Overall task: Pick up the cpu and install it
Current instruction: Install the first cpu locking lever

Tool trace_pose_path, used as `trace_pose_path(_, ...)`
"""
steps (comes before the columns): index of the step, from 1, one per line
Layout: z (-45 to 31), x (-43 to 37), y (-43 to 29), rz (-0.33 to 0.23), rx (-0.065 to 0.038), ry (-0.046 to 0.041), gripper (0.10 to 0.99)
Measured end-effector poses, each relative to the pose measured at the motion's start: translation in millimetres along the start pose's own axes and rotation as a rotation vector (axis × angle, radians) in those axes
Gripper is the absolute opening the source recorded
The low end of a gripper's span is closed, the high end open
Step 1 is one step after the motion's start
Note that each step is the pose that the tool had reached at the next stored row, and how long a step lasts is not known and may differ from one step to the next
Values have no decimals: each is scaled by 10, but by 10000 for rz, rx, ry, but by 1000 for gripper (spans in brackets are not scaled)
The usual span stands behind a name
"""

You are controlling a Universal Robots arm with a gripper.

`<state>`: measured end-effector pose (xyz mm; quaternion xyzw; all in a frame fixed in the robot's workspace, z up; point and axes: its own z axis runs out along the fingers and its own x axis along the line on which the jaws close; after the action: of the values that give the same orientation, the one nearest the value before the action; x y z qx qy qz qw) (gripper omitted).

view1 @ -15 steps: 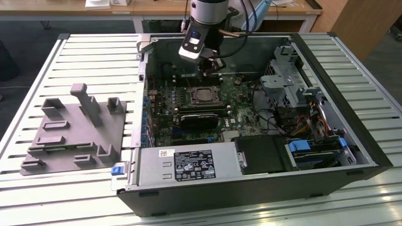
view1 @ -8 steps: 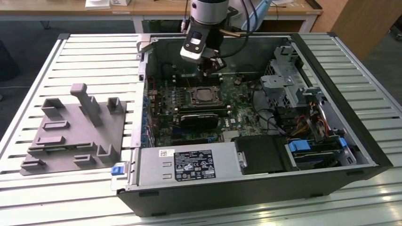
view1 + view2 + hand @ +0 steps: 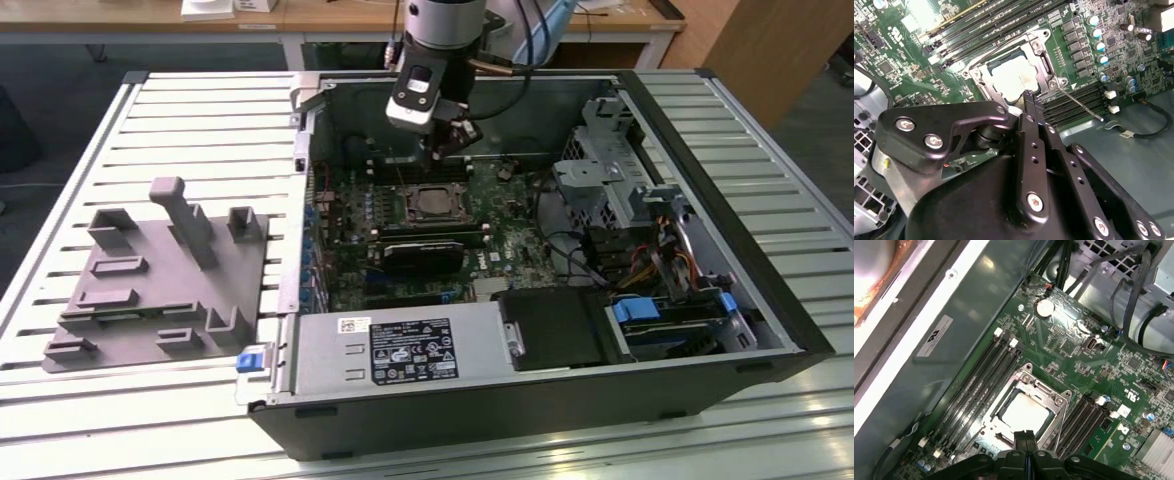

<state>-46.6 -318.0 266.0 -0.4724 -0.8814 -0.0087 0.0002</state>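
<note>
The cpu point(image 3: 430, 203), a pale silver square, lies flat inside the metal-framed socket on the green motherboard point(image 3: 501, 225) in the open computer case. In both wrist views the cpu point(image 3: 1015, 79) point(image 3: 1023, 415) sits within the socket frame. My gripper point(image 3: 447, 148) hangs a little above the motherboard, just behind the socket. Its two black fingers are pressed together with nothing between them, and the gripper point(image 3: 1028, 96) point(image 3: 1025, 436) tips end by the socket's edge, apart from the chip.
A grey tray point(image 3: 140, 300) with upright posts lies on the slatted table at the exterior view's left. Inside the case are a black card point(image 3: 420, 255), a power supply point(image 3: 400, 350), a drive cage point(image 3: 607, 170) and loose cables point(image 3: 594, 265).
</note>
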Motion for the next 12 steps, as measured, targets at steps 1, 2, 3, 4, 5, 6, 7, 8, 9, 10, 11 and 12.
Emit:
trace_pose_path(1,-8,0,0,-20,0,0,106)
trace_pose_path(2,-8,0,0,-45,-1,1,106)
trace_pose_path(3,-8,0,0,-101,-1,2,106)
trace_pose_path(4,-8,1,0,-202,0,4,106)
trace_pose_path(5,-8,1,0,-342,1,6,106)
trace_pose_path(6,-9,1,-1,-471,3,7,106)
trace_pose_path(7,-9,1,-1,-632,5,9,106)
trace_pose_path(8,-9,1,-1,-792,7,12,106)
trace_pose_path(9,-9,1,0,-935,8,14,106)
trace_pose_path(10,-9,1,-1,-1045,9,16,106)
trace_pose_path(11,-9,1,-1,-1137,9,18,106)
trace_pose_path(12,-9,1,-1,-1227,10,19,106)
